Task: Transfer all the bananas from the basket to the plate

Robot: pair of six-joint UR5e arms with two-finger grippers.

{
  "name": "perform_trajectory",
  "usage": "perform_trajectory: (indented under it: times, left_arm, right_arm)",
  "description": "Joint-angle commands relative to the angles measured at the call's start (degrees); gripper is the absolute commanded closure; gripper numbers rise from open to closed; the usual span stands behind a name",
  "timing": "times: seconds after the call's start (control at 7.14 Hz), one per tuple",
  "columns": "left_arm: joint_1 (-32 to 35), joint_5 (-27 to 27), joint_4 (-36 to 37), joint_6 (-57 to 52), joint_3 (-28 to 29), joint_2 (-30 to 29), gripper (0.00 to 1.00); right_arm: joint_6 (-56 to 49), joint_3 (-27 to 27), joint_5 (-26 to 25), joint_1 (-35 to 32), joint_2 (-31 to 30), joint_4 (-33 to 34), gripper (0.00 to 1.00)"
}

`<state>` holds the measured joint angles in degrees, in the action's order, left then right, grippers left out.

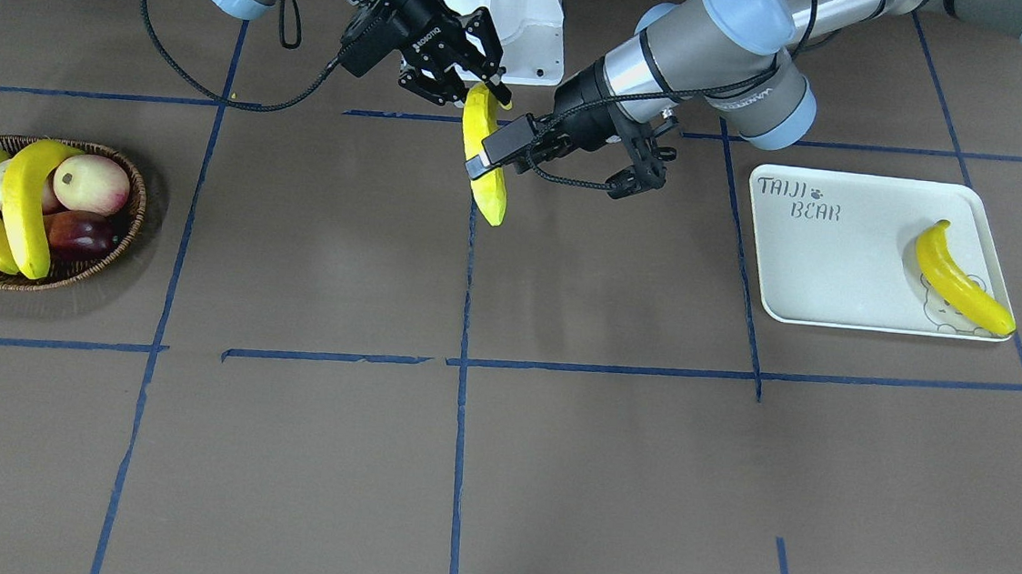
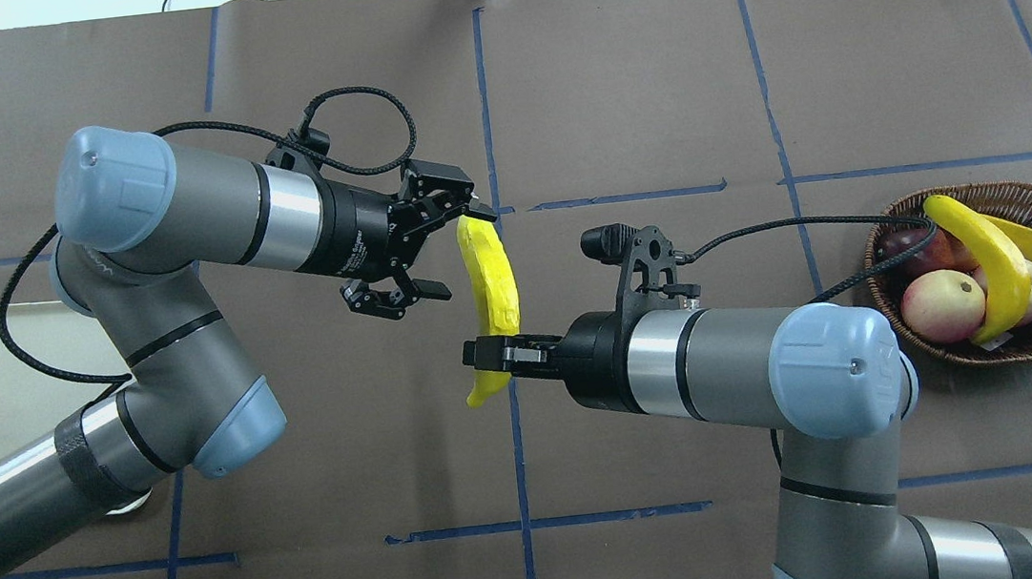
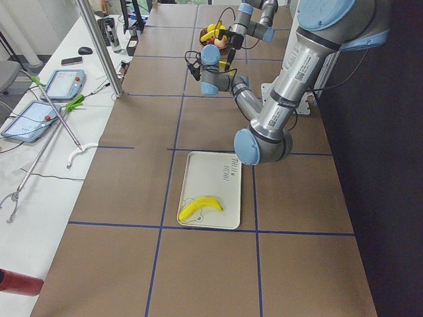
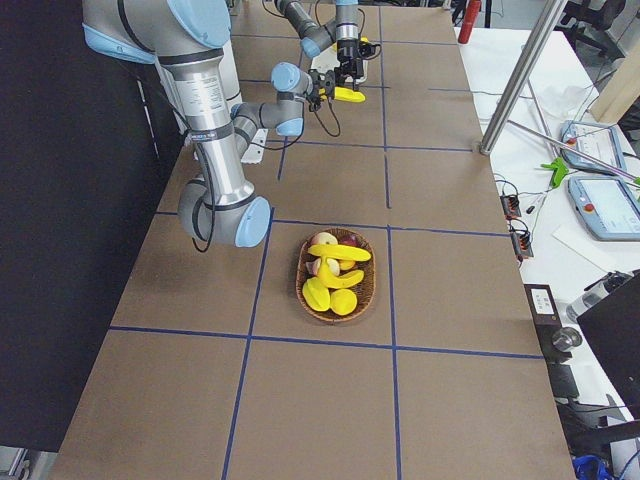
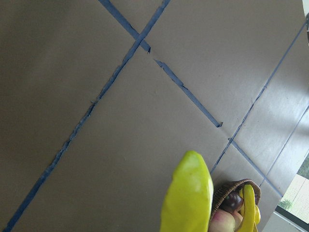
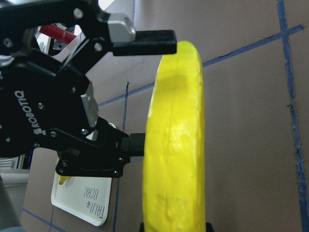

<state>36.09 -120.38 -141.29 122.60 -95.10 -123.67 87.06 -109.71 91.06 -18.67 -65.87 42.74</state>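
One banana (image 2: 490, 273) is mid-air over the table centre, between basket and plate, held at its robot-side end by the right gripper (image 2: 492, 351), jaws narrow and clamped on it. At the free end the left gripper (image 2: 452, 249) is spread wide. Its upper finger looks to be right at the tip, but I can't tell whether the fingers bracket the fruit or sit just beside it. I read this as the hand-over step. Next move as I see it: get the left jaws squarely across the free half and close them, only then let the right open, then carry to the plate (image 1: 822, 275). Risk, my guess: smooth curved skin, so it could swivel in a tip grip. Count: a plated banana (image 1: 963, 282) lies over the bear drawing, at the end away from the basket. Two more bananas (image 1: 25, 203) sit in the basket (image 1: 107, 260), draped over a pinkish round fruit (image 1: 90, 183) and other pieces. So one of four delivered, by my count. The table (image 1: 605, 477) is brown paper with a blue tape grid (image 1: 458, 465). Beyond it is a white side bench with tablets (image 3: 63, 84) and a metal post (image 3: 99, 46).
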Motion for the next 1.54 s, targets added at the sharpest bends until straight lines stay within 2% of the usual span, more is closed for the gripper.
perform_trajectory:
  times: [0.0, 0.14, 0.42, 0.56, 0.84, 0.98, 1.12, 1.26, 1.4]
  left_arm:
    - [-0.23, 0.05, 0.05, 0.01, -0.09, -0.43, 0.00]
    - [-0.32, 0.05, 0.05, 0.01, -0.17, -0.52, 0.01]
    - [-0.85, 0.05, -0.04, 0.01, -0.18, -0.52, 0.22]
    - [-1.20, 0.58, -0.04, -0.08, -0.09, -0.60, 0.23]
    - [-1.46, 0.76, -0.04, -0.08, -0.17, -0.61, 0.55]
    - [-1.46, 0.76, -0.04, 0.09, -0.52, -0.52, 0.82]
    - [-1.38, 0.76, -0.04, 0.01, -0.61, -0.34, 1.00]
    - [-1.37, 0.76, -0.13, -0.51, -0.61, -0.25, 1.00]
    - [-1.37, 0.76, -0.13, -0.69, -0.61, -0.17, 1.00]
  right_arm:
    - [-0.13, -0.06, -0.18, 0.21, 0.04, 0.06, 0.99]
    - [-0.22, -0.06, -0.18, 0.22, 0.04, 0.06, 0.99]
    - [-0.31, -0.15, -0.18, 0.30, 0.13, 0.06, 0.98]
    - [-0.31, -0.15, -0.18, 0.39, 0.13, 0.06, 0.98]
    - [-0.48, -0.06, -0.18, 0.39, 0.13, 0.15, 0.97]
    - [-0.57, -0.06, -0.18, 0.39, 0.13, 0.24, 0.96]
    - [-0.75, 0.02, -0.18, 0.39, 0.13, 0.33, 0.91]
    - [-0.75, -0.06, -0.09, 0.39, 0.13, 0.33, 0.74]
    - [-0.84, -0.06, -0.18, 0.39, 0.13, 0.68, 0.16]
